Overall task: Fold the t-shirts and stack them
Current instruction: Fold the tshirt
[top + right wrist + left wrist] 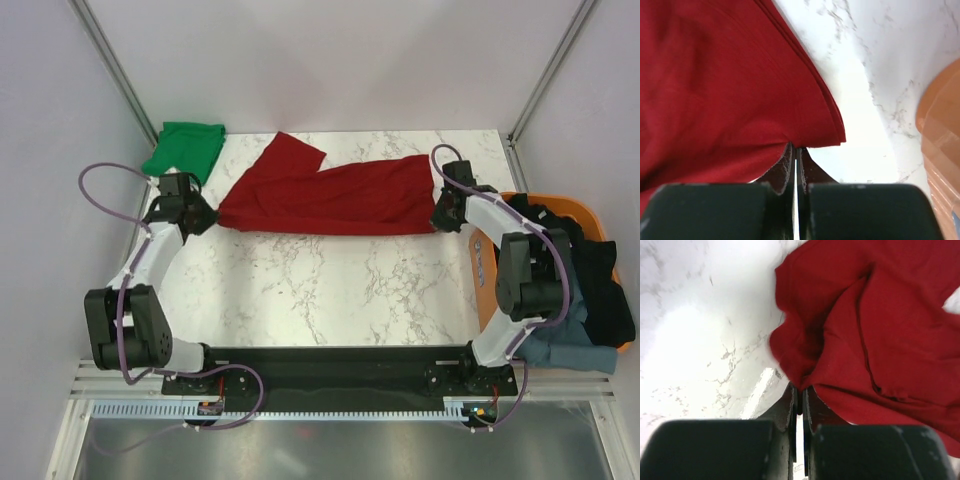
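Note:
The dark red t-shirt [325, 195] lies stretched left to right across the far half of the table. My left gripper [211, 217] is shut on its left end, and the cloth [865, 330] bunches at the fingertips. My right gripper [437, 218] is shut on its right edge, where the folded hem [740, 80] meets the fingertips. A sleeve of the red shirt points toward the far edge. The bright green t-shirt [185, 147] lies folded at the far left corner. Black [590, 270] and grey-blue [565, 350] garments sit in the basket.
An orange plastic basket [583, 210] stands off the table's right edge beside my right arm; its rim shows in the right wrist view [940, 125]. The marble tabletop [320, 290] stretches between the shirt and the arm bases. Frame posts rise at both far corners.

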